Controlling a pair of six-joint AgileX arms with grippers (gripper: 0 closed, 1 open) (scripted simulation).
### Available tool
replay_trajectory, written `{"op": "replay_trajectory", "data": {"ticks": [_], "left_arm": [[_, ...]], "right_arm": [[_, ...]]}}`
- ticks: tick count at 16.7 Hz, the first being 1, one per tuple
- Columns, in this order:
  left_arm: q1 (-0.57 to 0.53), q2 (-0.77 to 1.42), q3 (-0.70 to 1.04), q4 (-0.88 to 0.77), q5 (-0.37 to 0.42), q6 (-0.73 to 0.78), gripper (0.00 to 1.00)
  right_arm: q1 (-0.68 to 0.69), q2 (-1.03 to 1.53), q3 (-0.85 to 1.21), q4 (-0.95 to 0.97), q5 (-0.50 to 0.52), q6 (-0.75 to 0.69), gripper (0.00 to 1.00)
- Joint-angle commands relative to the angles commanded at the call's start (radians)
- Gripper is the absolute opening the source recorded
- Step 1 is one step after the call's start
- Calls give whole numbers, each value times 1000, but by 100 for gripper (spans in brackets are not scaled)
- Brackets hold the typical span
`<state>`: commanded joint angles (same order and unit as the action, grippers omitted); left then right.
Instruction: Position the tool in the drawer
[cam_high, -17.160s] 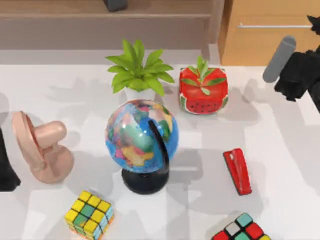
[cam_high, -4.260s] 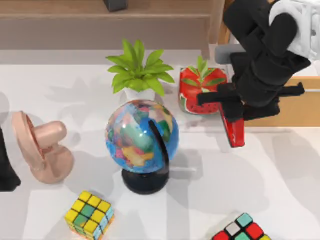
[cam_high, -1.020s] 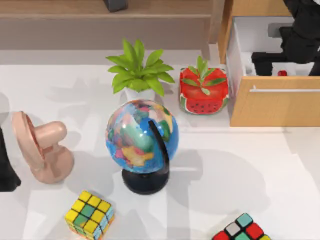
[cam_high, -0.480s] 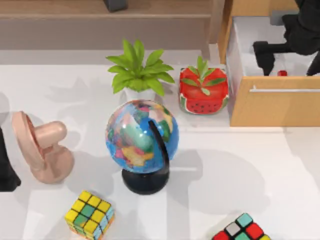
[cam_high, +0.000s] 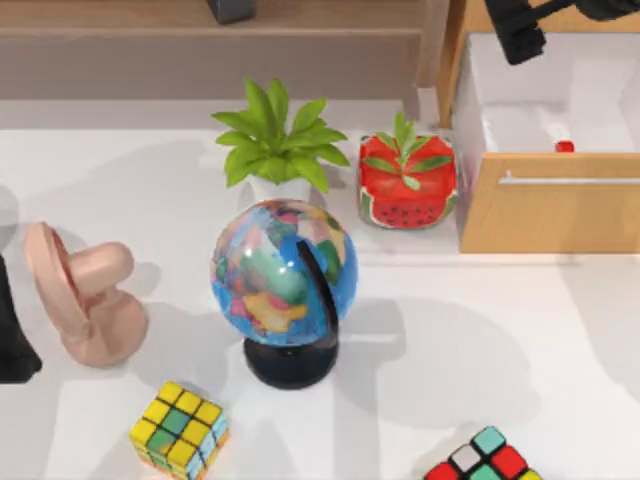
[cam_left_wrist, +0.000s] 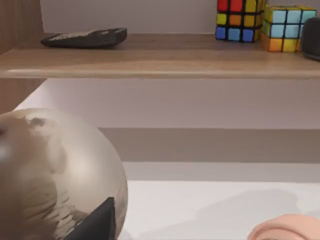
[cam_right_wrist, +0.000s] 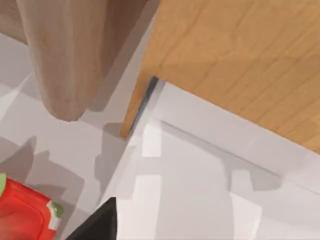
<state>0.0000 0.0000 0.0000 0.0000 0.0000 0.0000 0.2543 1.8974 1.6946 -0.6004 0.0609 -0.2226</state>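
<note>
A: Our right gripper hangs above the back of the open drawer, at the top view's right. One dark finger shows there, and nothing red is on it, so we judge it carries nothing; whether the fingers are spread or together we cannot tell

B: And the stapler?

A: We see a small red tip of it just behind the drawer's front panel, inside the white compartment. The rest is hidden by that panel

B: So what can go wrong from here?

A: The drawer stands pulled out. If we push it in with the stapler propped against the front wall, it may shift or jam; we cannot tell how it lies. Also, our right arm is close to the cabinet above the drawer, so a careless move may clip the wood

B: The watermelon pot sits just beside the drawer's left corner

A: Yes, a wide swing toward the table's middle may knock it, or the plant and the globe beyond it

B: Our left arm?

A: It is parked at the left edge, near the pink object, right beside a big greyish-tan ball
</note>
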Motion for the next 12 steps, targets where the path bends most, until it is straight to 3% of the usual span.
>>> {"op": "replay_trajectory", "data": {"ticks": [6, 12], "left_arm": [[0, 0, 0, 0, 0, 0, 100], [0, 0, 0, 0, 0, 0, 100]], "right_arm": [[154, -258, -508, 576, 40, -377, 100], [244, -305, -1031, 1189, 104, -776, 100]]}}
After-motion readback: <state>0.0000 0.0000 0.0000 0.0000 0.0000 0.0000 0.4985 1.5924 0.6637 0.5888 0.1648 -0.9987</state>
